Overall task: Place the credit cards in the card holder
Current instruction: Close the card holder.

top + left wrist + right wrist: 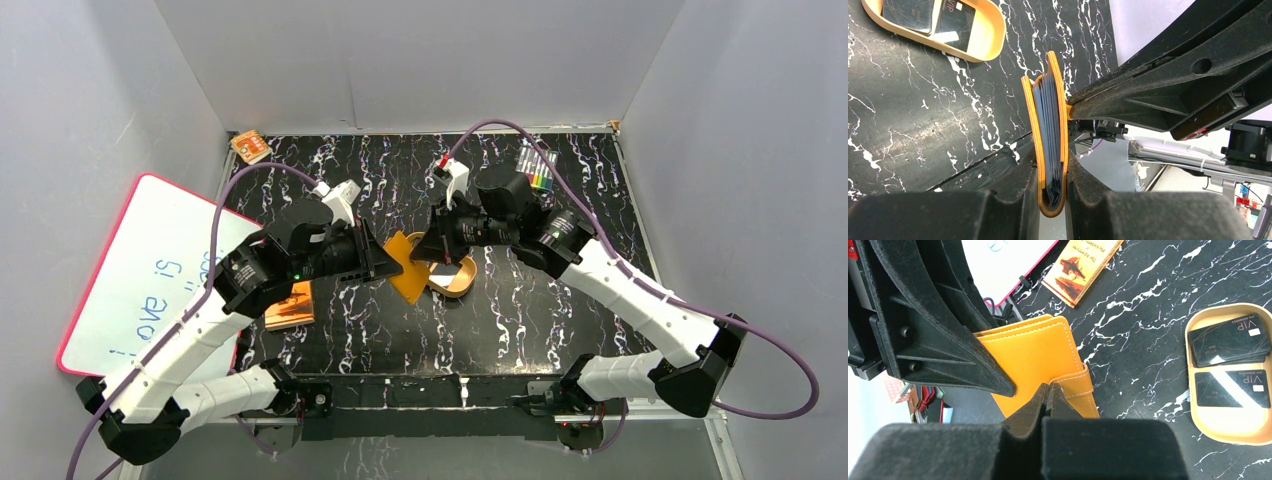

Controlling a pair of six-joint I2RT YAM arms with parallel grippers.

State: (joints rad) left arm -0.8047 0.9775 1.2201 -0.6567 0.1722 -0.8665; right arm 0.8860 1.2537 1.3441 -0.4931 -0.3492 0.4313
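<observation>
- Top view: the left gripper [383,258] clamps the card holder [410,272] at frame centre. The right gripper [432,246] meets it from the right. The tray [466,281] is just beside them, mostly hidden.
- Left wrist view: the holder is edge-on, low centre, with its spine squeezed between narrow jaws. Its covers are barely parted and its sleeves [1049,125] are packed tight. The cards [950,27] lie in the tray, upper left.
- Right wrist view: the right gripper's jaws are fully closed, tips at the snap tab [1079,386]. I cannot tell whether they pinch it or only touch it.
- Risk: if the closed tips slip off the tab, the covers will not part and no sleeve opens. Pulling against the left clamp could twist the holder loose.
- Cross-check: only the wrist views show the cards. Only the left wrist shows how little the holder gapes, and only the right wrist shows the tab.
</observation>
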